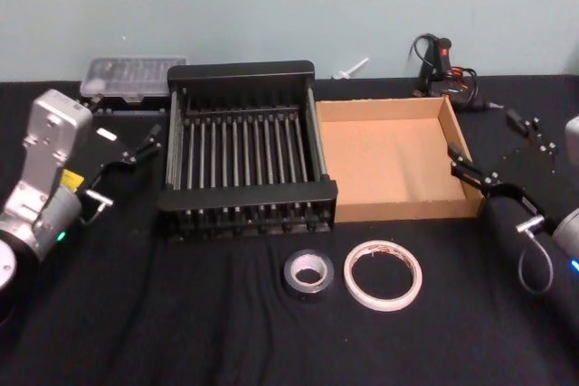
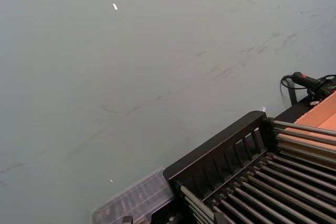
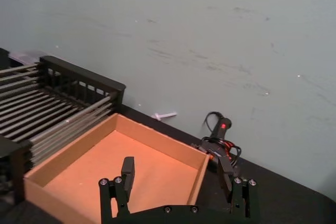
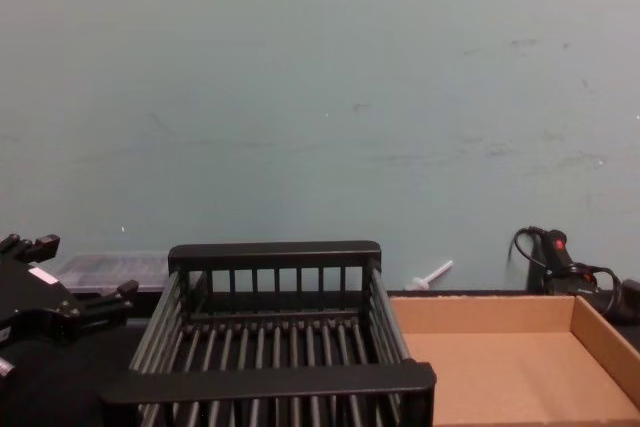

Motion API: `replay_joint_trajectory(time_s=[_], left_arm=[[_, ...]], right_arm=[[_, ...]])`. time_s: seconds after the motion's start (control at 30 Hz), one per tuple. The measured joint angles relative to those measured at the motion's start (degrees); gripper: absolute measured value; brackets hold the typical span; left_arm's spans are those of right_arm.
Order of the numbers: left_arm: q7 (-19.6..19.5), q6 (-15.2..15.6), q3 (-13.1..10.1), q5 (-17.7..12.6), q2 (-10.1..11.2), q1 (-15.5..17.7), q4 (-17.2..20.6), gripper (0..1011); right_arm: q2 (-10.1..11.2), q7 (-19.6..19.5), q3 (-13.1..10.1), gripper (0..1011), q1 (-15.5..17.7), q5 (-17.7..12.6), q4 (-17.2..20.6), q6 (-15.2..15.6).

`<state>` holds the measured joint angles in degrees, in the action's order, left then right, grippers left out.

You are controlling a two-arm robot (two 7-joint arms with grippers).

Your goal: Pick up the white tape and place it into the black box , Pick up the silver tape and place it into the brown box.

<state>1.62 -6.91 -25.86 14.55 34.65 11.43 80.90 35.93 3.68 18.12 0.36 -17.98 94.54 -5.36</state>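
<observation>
White tape [image 1: 384, 276] and silver tape [image 1: 307, 271] are lying untouched, between the open left pincer [image 1: 152, 145] and open right pincer [image 1: 464, 167].

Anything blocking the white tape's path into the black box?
Nothing visible. The white tape lies flat on the table in front of the brown box; the black box, open-topped, sits to the robot's left of it. The silver tape lies beside it.
</observation>
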Motion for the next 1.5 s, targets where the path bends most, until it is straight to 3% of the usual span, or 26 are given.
replay_joint_trajectory(time_s=[0.33, 0.8, 1.23, 1.5], left_arm=[[0.0, 0.0, 0.0, 0.0, 0.0, 0.01, 0.0, 1002], [0.0, 0.0, 0.0, 0.0, 0.0, 0.0, 0.0, 1002], [0.0, 0.0, 0.0, 0.0, 0.0, 0.0, 0.0, 1001], [0.0, 0.0, 0.0, 0.0, 0.0, 0.0, 0.0, 1001]], right_arm=[[0.14, 1.92, -0.92, 1002, 3.26, -0.94, 3.44, 1.64], [0.25, 6.61, -0.07, 1003, 5.96, -1.32, 5.11, 7.48], [-0.27, 9.4, 0.62, 1002, 6.7, -1.24, 5.89, 14.99], [-1.27, 9.99, 0.62, 1002, 6.17, -0.79, 6.12, 21.66]])
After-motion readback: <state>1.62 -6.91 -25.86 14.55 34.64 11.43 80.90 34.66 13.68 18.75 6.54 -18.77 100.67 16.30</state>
